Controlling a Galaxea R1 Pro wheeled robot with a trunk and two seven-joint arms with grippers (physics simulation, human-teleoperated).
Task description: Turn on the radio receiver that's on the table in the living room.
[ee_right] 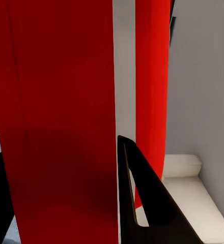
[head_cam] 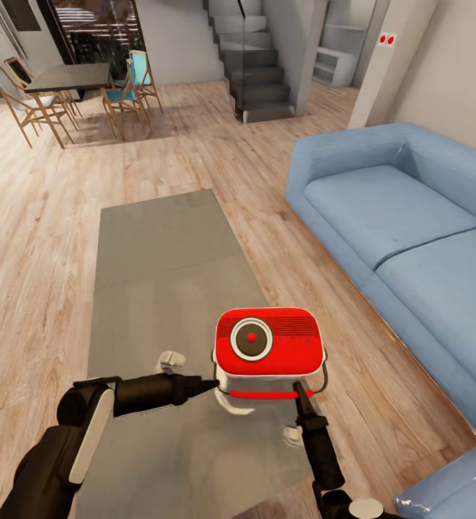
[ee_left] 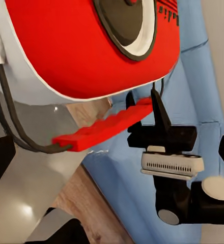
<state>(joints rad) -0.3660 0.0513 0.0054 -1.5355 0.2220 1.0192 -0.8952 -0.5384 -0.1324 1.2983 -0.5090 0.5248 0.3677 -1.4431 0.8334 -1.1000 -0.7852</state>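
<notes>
The small bright red rounded radio receiver [head_cam: 269, 341] is held up by its handle above the near right end of the long grey table [head_cam: 159, 288]. The left tool [head_cam: 210, 386] is near its lower left, wide open; the right tool [head_cam: 298, 393] is closed on its handle.
</notes>
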